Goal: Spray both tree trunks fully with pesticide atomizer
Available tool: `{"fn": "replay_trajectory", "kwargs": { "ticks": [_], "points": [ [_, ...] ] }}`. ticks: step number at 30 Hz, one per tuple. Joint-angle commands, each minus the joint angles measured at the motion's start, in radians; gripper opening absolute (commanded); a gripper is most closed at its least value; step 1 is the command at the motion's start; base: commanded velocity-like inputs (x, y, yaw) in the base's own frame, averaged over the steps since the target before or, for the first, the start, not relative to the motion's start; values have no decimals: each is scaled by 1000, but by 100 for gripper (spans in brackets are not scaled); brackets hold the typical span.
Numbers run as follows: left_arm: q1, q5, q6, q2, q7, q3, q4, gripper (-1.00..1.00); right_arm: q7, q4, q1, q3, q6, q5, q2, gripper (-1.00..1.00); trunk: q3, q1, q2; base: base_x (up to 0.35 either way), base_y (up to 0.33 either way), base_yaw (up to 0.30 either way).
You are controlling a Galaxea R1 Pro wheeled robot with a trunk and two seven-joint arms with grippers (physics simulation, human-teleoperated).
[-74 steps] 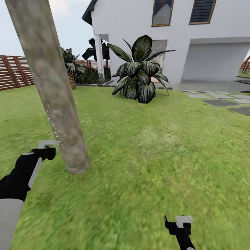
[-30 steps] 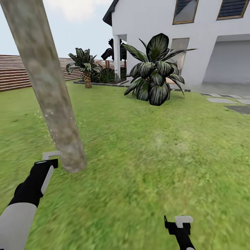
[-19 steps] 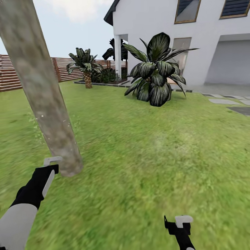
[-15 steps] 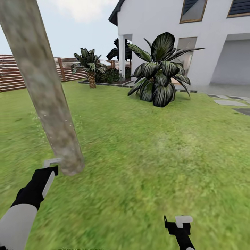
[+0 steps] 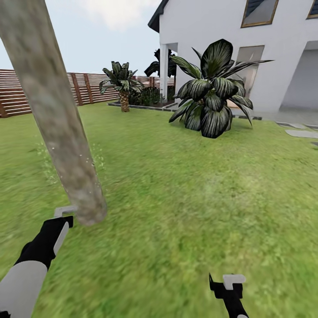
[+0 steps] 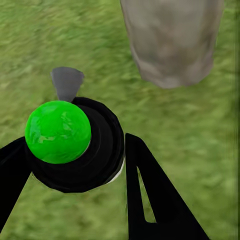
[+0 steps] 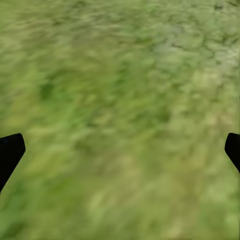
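Setting: the garden lawn (image 5: 198,190) is spreading wide and green, with the slatted wooden fence (image 5: 26,90) running behind and the white house (image 5: 247,48) standing at the far side.

What is changing: the whole head view is sliding sideways against the earlier pictures, so the house and the big dark-leaved plant (image 5: 212,90) are drifting across; that is the camera turning, not the things moving. The tree trunk (image 5: 53,115) is keeping its place by the left arm.

Atomizer: the left gripper (image 6: 75,165) is clamped around the black atomizer (image 6: 82,150), whose green cap (image 6: 58,131) and grey nozzle (image 6: 66,82) are facing the trunk's foot.

Spray: pale specks are showing on the trunk's lower part; I judge coverage to be under way, not finished.

Right gripper (image 5: 227,285): its fingers are standing wide apart over bare grass, holding nothing.

Room: the nozzle is sitting just beside the trunk, so little slack there; open lawn is lying on every other side.
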Motion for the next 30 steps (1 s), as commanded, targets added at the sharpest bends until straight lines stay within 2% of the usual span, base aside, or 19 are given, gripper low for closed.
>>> {"fn": "replay_trajectory", "kwargs": {
  "ticks": [1,5,7,9,13,17,20,24,26,30],
  "points": [
    [0,-2,0,0,0,1,1,-100,0,0,0,0,0,0,0,100,0,0,0,333,-10,0],
    [1,-2,0,1,0,1,8,-100,0,0,0,0,0,0,0,100,0,0,0,338,-3,0],
    [1,-2,-9,6,0,3,38,-100,0,0,0,0,0,0,0,100,0,0,0,317,0,0],
    [1,-3,-71,8,0,4,83,-100,0,0,0,0,0,0,0,100,0,0,0,78,0,23],
    [1,-1,-100,-1,0,0,156,-100,0,1,0,0,0,0,0,100,0,0,0,11,0,222],
    [1,6,-101,-9,-1,0,165,-100,0,0,0,0,0,0,0,100,0,0,0,1,0,218],
    [1,6,-101,-3,-1,2,164,-100,0,-1,0,0,0,0,0,100,0,0,0,0,0,44],
    [1,7,-101,-15,0,-2,164,-100,0,-1,0,0,0,0,0,100,0,0,0,0,-9,7],
    [1,4,-101,-24,0,-1,159,-100,0,-1,0,0,0,0,0,100,0,0,0,0,-131,1],
    [1,2,-101,-25,0,1,155,-100,0,0,0,0,0,0,0,100,0,0,0,56,-242,0]
  ]
}}
